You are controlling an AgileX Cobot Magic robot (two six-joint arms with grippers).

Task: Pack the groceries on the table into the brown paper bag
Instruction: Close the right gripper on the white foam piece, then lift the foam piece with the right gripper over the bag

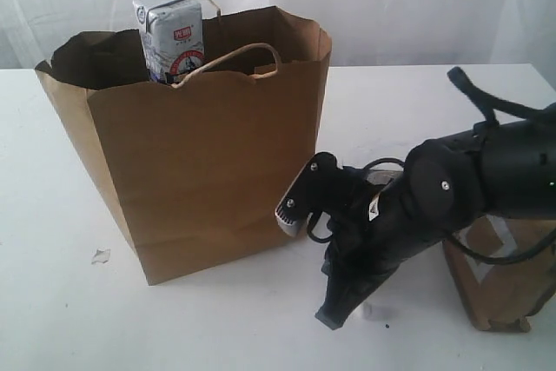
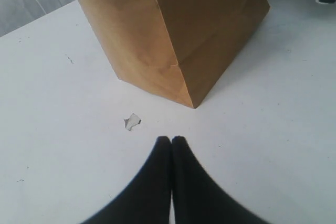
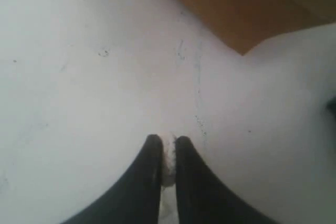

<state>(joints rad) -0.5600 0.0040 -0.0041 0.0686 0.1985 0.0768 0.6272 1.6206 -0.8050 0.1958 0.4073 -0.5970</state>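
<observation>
Nearest, the right jaws are low on the table, clenched about a small white crumb; that crumb is no grocery, so I judge this pinch a stray one, and the sound move is to let go, lift clear and re-aim. Just behind the right arm sits the pouch, partly hidden by it and not yet packed; it looks the next thing to take; come at it from above with the jaws wide, and grip high, since a soft pouch may sag. The left jaws, clenched on nothing, hang over the table near the bag's corner, a flake just beside them; they could steady the rim. Further back the bag stands upright and open, the carton upright inside, its top above the rim; lower the pouch into the free space beside the carton, clear of the handle.
</observation>
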